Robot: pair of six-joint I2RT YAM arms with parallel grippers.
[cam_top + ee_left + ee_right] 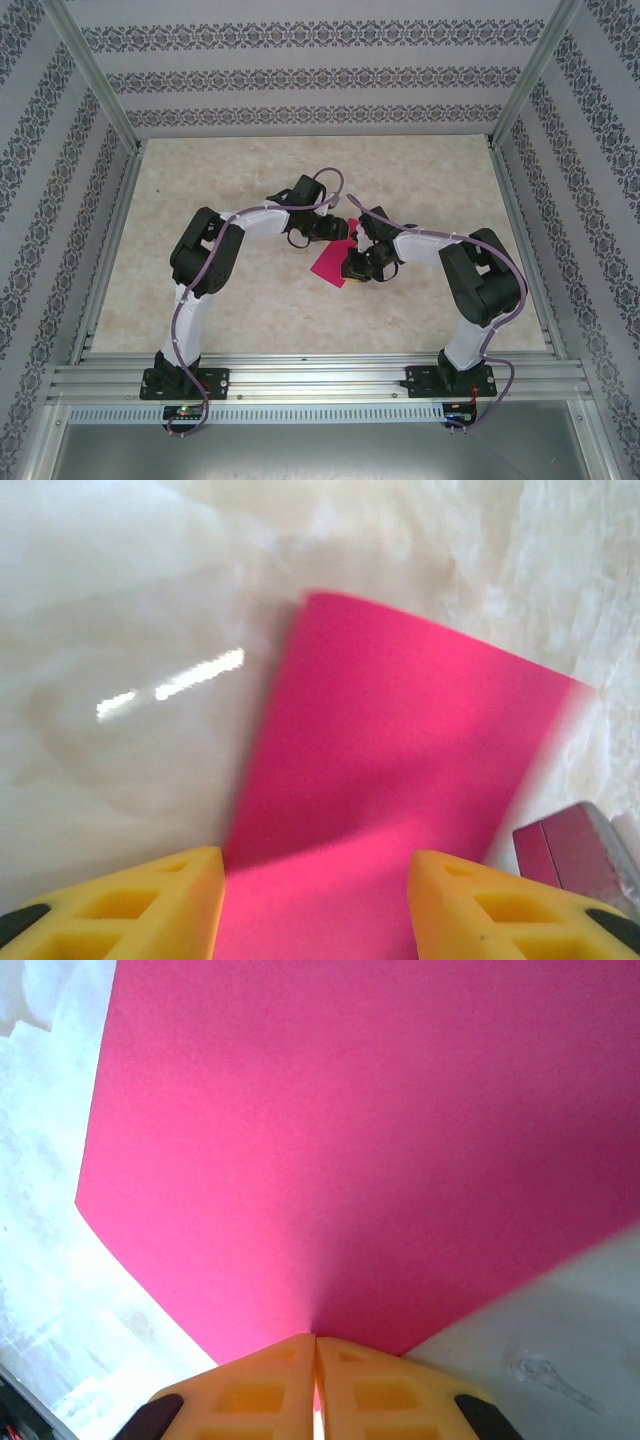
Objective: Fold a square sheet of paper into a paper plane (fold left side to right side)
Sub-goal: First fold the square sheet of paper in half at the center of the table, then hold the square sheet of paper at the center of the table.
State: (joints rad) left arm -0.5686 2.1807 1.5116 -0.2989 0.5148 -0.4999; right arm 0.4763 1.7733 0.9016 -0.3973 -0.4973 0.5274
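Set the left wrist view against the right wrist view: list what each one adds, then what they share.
Left wrist view: the left gripper with its yellow fingers spread apart, the pink paper between and beyond them, a glare streak on the table, and a grey block at the right edge.
Right wrist view: the right gripper with its fingers pressed together on the paper's edge, the sheet fanning out from the pinch.
Shared: the pink paper over the pale marbled table.

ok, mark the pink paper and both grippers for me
pink paper (380, 1140), right wrist view, middle of the sheet.
left gripper (315, 880), left wrist view, gap between open jaws.
right gripper (315, 1342), right wrist view, where shut jaws meet.
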